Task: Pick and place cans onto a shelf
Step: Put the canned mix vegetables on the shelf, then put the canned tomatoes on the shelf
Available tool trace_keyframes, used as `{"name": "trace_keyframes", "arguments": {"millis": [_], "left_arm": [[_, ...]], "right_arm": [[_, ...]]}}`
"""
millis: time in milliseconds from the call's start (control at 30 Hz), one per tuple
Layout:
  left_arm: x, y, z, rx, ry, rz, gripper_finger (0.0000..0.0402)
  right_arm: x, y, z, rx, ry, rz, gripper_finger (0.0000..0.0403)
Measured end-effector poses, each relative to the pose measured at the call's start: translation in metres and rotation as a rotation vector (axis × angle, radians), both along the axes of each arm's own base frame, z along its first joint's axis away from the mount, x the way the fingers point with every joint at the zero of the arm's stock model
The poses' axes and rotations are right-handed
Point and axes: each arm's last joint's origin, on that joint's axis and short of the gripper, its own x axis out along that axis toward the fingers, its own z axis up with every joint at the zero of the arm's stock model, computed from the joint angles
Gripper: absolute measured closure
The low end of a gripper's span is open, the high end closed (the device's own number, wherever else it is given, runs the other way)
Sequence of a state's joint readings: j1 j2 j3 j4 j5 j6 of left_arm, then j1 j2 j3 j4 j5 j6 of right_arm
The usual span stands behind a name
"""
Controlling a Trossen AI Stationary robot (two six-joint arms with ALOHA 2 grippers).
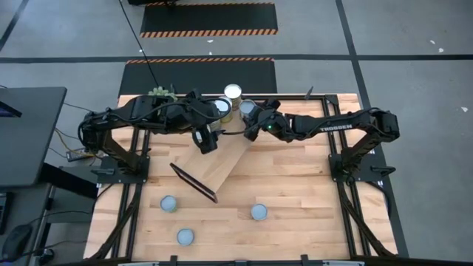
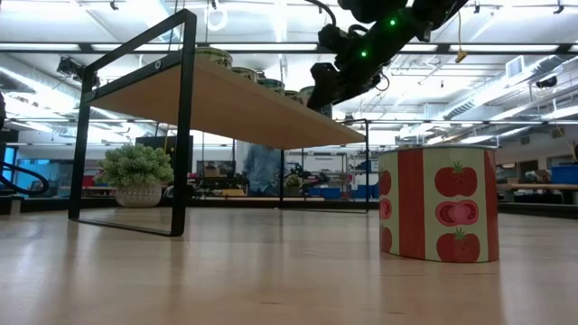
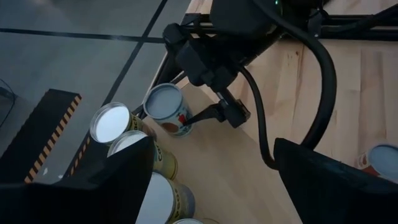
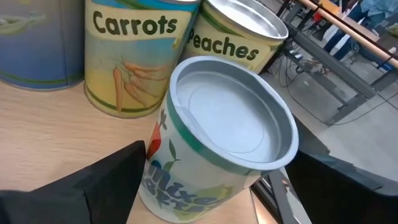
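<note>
The shelf, a light-wood board on black frame ends, stands slantwise on the table. Several cans stand at its far end, among them a "Carrots" can and a "Peaches" can. My right gripper is at that end, shut on a can with a green-and-white "Mixed" label. My left gripper hangs open and empty above the middle of the shelf, its fingers wide apart in the left wrist view. My right gripper holds the "Mixed" can by its side wall, below the rim, one finger on each side. In the left wrist view one fingertip lies on the can's side, coming level from the table's right. The can's base is at the shelf board; whether it is lifted I cannot tell.
Three cans stand on the table near its front edge. A tomato-label can shows close in the low view. A spiky green plant stands at the far left. The table drops off just past the shelf's far end.
</note>
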State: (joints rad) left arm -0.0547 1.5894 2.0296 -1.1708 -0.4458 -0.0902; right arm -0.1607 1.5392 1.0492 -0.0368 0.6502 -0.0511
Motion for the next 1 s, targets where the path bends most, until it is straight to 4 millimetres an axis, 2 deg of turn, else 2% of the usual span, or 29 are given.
{"name": "trace_keyframes", "arguments": {"millis": [533,767,1000], "left_arm": [[-0.001,0.000,-0.001,-0.011,0.014,-0.012,0.0068],[-0.008,-0.007,-0.004,-0.078,0.079,-0.094,0.0068],[-0.018,-0.020,-0.008,-0.070,0.166,-0.144,0.0068]], "right_arm": [[-0.008,-0.009,0.009,-0.016,0.003,0.002,0.0019],[-0.018,0.013,0.029,-0.019,-0.041,0.063,0.0019],[-0.038,0.046,0.057,0.024,-0.149,0.155,0.0018]]}}
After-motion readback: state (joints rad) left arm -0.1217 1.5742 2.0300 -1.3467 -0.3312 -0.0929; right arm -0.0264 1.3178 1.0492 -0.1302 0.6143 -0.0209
